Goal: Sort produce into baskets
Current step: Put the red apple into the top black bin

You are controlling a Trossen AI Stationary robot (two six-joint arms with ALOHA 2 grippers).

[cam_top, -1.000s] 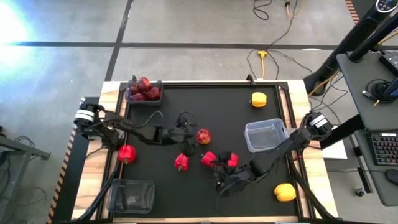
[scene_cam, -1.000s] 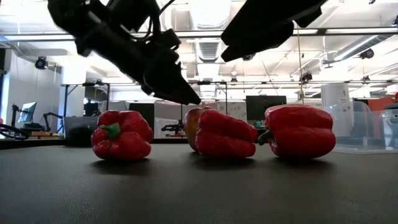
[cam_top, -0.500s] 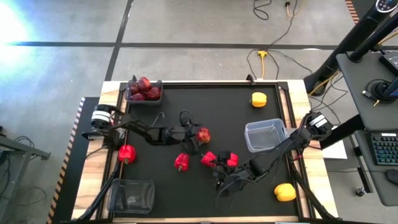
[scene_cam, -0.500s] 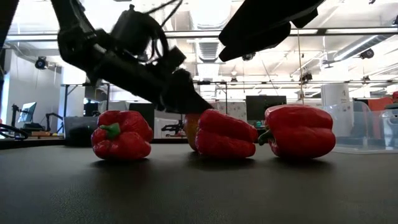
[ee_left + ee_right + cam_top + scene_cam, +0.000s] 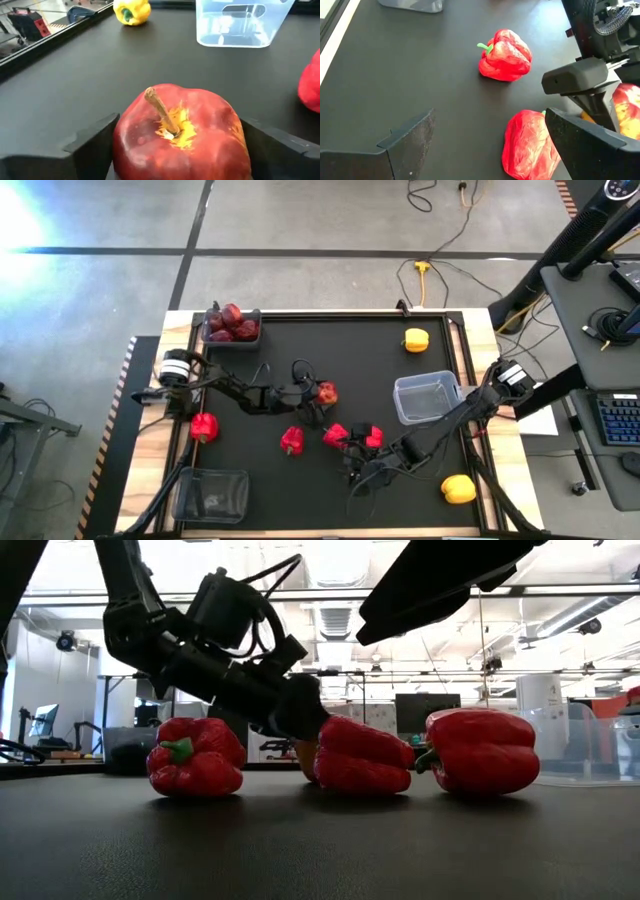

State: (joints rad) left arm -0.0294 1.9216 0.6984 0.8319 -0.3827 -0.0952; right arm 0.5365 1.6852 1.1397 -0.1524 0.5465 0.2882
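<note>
- The left gripper (image 5: 318, 397) is low over the middle of the table (image 5: 370, 345), its jaws spread wide on either side of a red apple (image 5: 326, 392); in the left wrist view the apple (image 5: 181, 131) sits between the two fingers (image 5: 92, 145), stem up. Whether the pads touch the skin cannot be told.
- In the low view this gripper (image 5: 300, 710) comes down behind the middle red pepper (image 5: 362, 756).
- The right gripper (image 5: 356, 470) hovers near the table's front edge, just in front of two red bell peppers (image 5: 336, 436) and (image 5: 372, 437) that lie side by side. Its jaws are wide open and hold nothing; the right wrist view shows one red pepper (image 5: 526, 145) close ahead and another (image 5: 505, 55) farther off.
- A third red pepper (image 5: 292, 441) lies left of that pair, and a fourth (image 5: 204, 426) is near the table's left edge.
- One yellow pepper (image 5: 416, 339) rests near the back right corner, another (image 5: 458, 488) near the front right corner.
- A grey basket (image 5: 232, 327) at the back left corner holds several dark maroon fruit (image 5: 231, 315).
- A clear basket (image 5: 427, 398) stands toward the right edge, with nothing visible inside.
- A grey basket (image 5: 211, 495) sits at the front left corner.
</note>
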